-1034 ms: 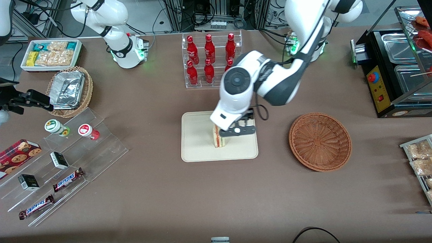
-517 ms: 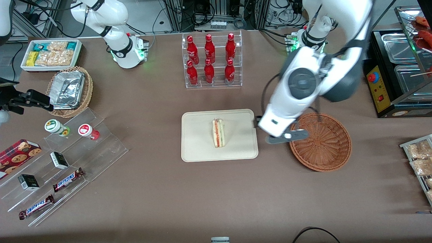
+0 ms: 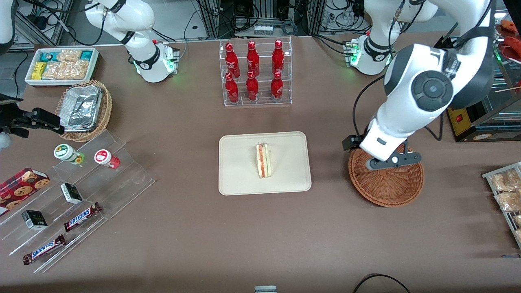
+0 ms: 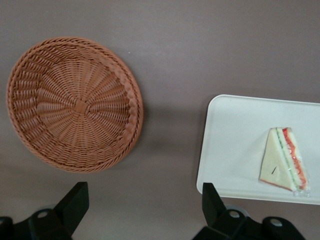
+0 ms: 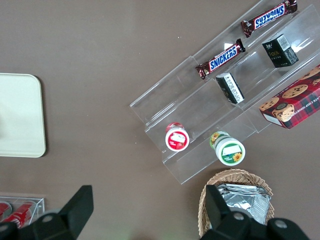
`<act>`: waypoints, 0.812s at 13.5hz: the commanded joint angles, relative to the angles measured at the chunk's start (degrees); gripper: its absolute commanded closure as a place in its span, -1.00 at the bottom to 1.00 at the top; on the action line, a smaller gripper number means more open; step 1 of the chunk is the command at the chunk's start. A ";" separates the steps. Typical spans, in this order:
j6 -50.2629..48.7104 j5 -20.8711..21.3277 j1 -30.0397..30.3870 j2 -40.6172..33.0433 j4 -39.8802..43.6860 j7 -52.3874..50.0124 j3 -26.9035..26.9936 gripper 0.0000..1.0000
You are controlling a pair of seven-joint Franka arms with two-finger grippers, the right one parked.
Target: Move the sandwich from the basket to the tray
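The sandwich [image 3: 263, 160] [image 4: 285, 160], a pale bread wedge with orange-red and green filling, lies on the cream tray [image 3: 240, 162] [image 4: 230, 140] near its middle. The reddish-brown woven basket [image 3: 390, 187] [image 4: 75, 102] stands beside the tray, toward the working arm's end of the table, and holds nothing. My gripper [image 3: 384, 156] [image 4: 145, 205] hangs above the basket's rim on the side nearest the tray. It is open, with only bare table between its fingers. The tray's edge also shows in the right wrist view [image 5: 20, 115].
A clear rack of red bottles [image 3: 254, 73] stands farther from the front camera than the tray. Toward the parked arm's end are an acrylic snack stand [image 3: 81, 195], a tan basket of foil containers [image 3: 85, 110] and a white snack box [image 3: 61, 65]. A black appliance [image 3: 476, 81] stands past the basket.
The gripper left the sandwich on the tray, rose and swung toward the working arm's end, from over the tray to above the basket. The sandwich stays on the tray.
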 commanded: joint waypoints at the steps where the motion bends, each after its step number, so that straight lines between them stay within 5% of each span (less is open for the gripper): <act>1: -0.08 -0.68 0.78 -5.43 -6.12 4.53 0.50 -1.00; 11: -9.82 -0.77 17.03 -12.46 -6.31 15.52 -7.22 -1.00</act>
